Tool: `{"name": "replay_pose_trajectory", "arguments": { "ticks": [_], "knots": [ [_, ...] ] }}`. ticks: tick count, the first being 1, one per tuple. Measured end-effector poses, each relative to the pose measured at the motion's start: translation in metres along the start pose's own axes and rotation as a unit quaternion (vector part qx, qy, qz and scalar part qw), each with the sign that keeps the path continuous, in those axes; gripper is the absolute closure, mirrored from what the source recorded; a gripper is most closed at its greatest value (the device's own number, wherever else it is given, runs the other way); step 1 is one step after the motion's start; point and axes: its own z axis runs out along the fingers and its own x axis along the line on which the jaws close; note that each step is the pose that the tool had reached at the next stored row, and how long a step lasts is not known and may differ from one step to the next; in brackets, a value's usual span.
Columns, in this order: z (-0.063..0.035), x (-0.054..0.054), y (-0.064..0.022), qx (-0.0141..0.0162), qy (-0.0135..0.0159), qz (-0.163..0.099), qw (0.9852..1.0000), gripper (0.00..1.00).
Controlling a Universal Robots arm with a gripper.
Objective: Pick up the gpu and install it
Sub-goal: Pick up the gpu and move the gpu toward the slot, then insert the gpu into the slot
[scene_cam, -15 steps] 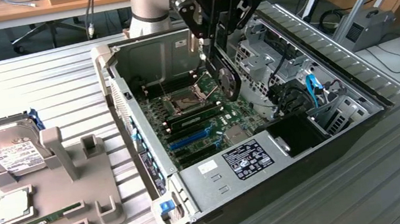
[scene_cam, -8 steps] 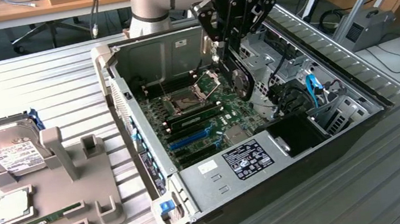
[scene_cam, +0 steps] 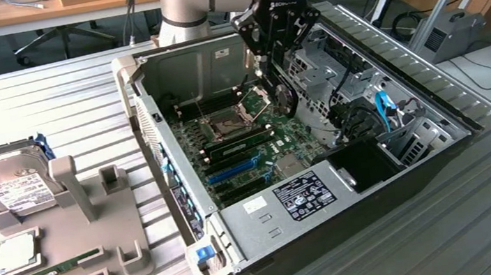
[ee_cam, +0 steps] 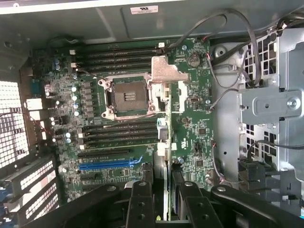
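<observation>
The hand (ee_cam: pixel 164 187) is matt black and the gpu (scene_cam: pixel 286 99) is dark. The motherboard (ee_cam: pixel 190 137) is green, dotted with silvery capacitors, and carries black slots and one bright blue slot (ee_cam: pixel 107 165). The case (scene_cam: pixel 267 230) is bare grey metal with a black-and-white label (scene_cam: pixel 302 197). At eight o'clock in the exterior view, a plain grey fixture (scene_cam: pixel 74 271) carries a silver hard drive (scene_cam: pixel 7 184) with a white label, and a green memory stick (scene_cam: pixel 46 271). The bench (scene_cam: pixel 53 98) is silver-grey, ribbed in parallel lines.
</observation>
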Motion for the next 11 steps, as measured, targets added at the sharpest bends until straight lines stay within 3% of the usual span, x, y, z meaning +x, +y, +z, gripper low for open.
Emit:
{"name": "replay_pose_trajectory", "arguments": {
  "ticks": [11],
  "knots": [
    [0.0002, -0.0007, 0.0006, 0.0, 0.0, -0.001, 1.0, 0.74]
  ]
}}
